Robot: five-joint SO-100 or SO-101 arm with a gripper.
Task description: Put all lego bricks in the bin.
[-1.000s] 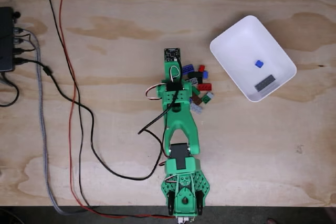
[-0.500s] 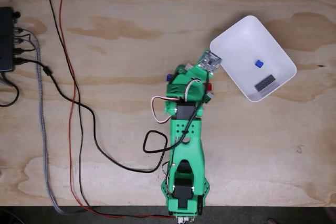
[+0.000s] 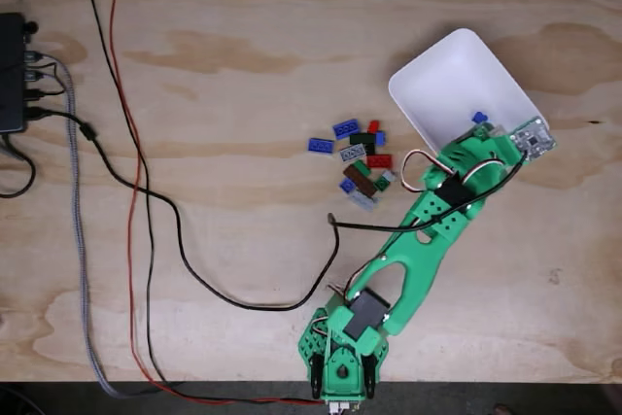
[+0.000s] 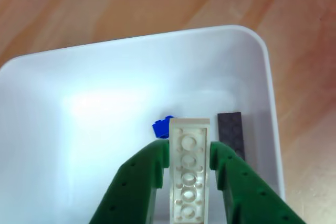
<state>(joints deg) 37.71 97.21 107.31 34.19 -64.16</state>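
Gripping a white plate (image 4: 189, 174) between its two green fingers (image 4: 142, 179), the tool (image 4: 188, 150) hangs over the bin (image 4: 79, 129) in the other view, with the plate's long axis running straight out along the fingers and its round-socketed underside facing the camera. Directly beneath and just ahead of the plate's free end lies the bin's floor, so the relation that matters is simply vertical: a release would probably drop the plate inside the walls and not on the worktop (image 3: 243, 65). Just beside the tip, to its left in that view, sits a small blue brick (image 4: 162, 127), and to its right a dark grey plate (image 4: 231, 132) lies parallel to the held one, close to the bin's right wall. From the fixed view the green arm (image 3: 428, 230) reaches diagonally up and right from its base, its wrist over the bin's near corner (image 3: 442, 75). Well to the left of the bin in that view, the remaining lego bricks (image 3: 358, 157) sit in a loose cluster on the wood, so most of the job looks undone.
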